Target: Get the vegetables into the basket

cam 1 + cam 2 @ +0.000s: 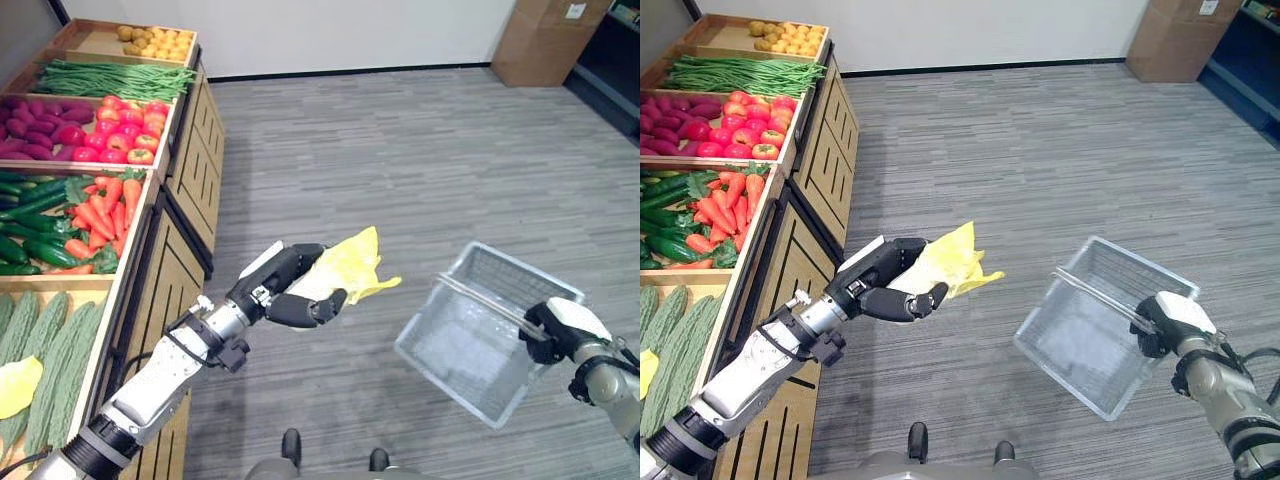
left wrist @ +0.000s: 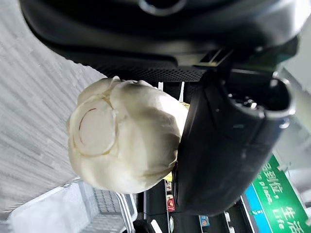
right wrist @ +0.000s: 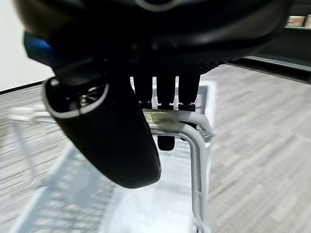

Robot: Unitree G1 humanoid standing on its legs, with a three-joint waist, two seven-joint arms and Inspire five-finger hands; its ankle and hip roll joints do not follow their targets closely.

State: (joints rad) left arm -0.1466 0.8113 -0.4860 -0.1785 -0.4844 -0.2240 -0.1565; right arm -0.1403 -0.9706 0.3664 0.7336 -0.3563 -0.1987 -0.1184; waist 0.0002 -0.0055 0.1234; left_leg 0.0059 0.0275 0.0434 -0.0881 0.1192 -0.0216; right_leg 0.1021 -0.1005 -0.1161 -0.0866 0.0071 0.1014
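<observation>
- We see the left hand curled round a pale yellow leafy vegetable, its leaf end pointing away from the palm toward the basket.
- Our right hand grips the basket's handle; bare floor lies between the hands.
- The left wrist view shows the vegetable's base.

**Leafy vegetable held in the air beside the basket**

The left hand is curled round a yellow leafy vegetable, holding it above the grey floor. To its right, apart from it, the right hand grips the handle of a clear mesh basket, which hangs tilted. Along the left stands a wooden produce stand with carrots, tomatoes, green beans and bitter gourds.
</observation>
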